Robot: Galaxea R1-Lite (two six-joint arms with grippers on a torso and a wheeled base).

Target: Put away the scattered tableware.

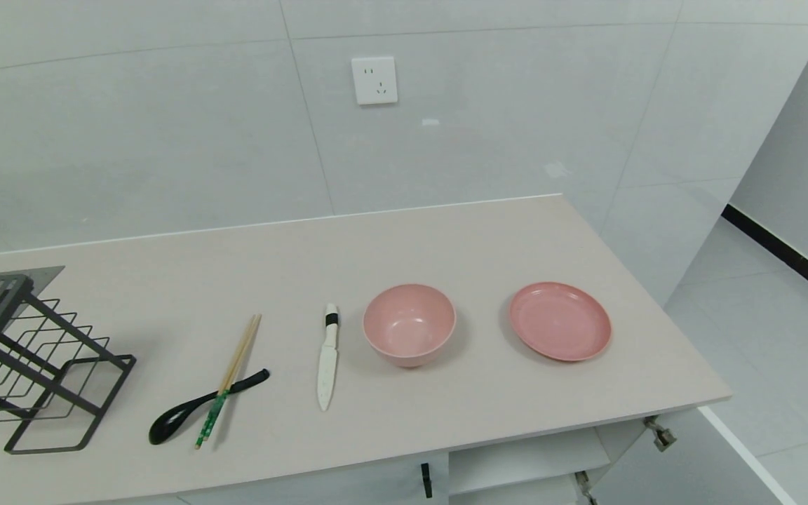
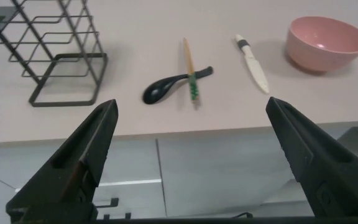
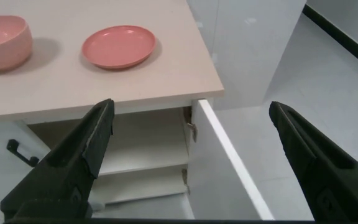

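Note:
On the beige counter [image 1: 446,252] lie, from left to right, a black spoon [image 1: 197,407] crossed by wooden chopsticks [image 1: 229,379], a white knife [image 1: 327,356], a pink bowl [image 1: 409,333] and a pink plate [image 1: 560,320]. A black wire dish rack [image 1: 18,351] stands at the counter's left end. My left gripper [image 2: 191,143] is open, held in front of the counter above its height, facing the spoon [image 2: 173,84], chopsticks [image 2: 190,71] and knife [image 2: 252,62]. My right gripper [image 3: 188,149] is open too, held higher than the counter top, with the plate [image 3: 118,46] and bowl [image 3: 2,40] beyond it.
Under the counter's right end a white cabinet door [image 3: 229,168] stands open, showing shelves [image 3: 142,146]. A wall socket [image 1: 374,80] sits on the tiled wall behind. The counter ends just right of the plate, with tiled floor [image 1: 783,365] beyond.

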